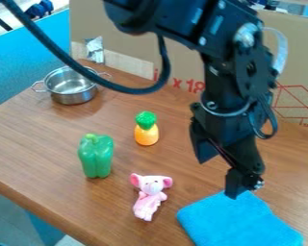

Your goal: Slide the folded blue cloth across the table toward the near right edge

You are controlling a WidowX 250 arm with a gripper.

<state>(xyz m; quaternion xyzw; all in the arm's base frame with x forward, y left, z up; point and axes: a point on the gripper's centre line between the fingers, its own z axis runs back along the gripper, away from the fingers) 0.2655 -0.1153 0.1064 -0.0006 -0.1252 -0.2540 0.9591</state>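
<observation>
Nearest: blue cloth [237, 222], flat at the near right of the table [50, 139]. Gripper [230, 182] hangs by its far edge; contact unclear. Can't tell if jaws are released or clenched, or if they grasp anything. My read: work there wants a slow, straight descent and a light pinch of fabric, no scraping the wood. Pink toy mouse [148, 197] lies just left of cloth, so keep sideways moves small. Farther back: green pepper [96, 156] upright at left, toy pineapple [146, 129] mid-table. Farthest: metal pot [71, 87], far left, well apart.
</observation>
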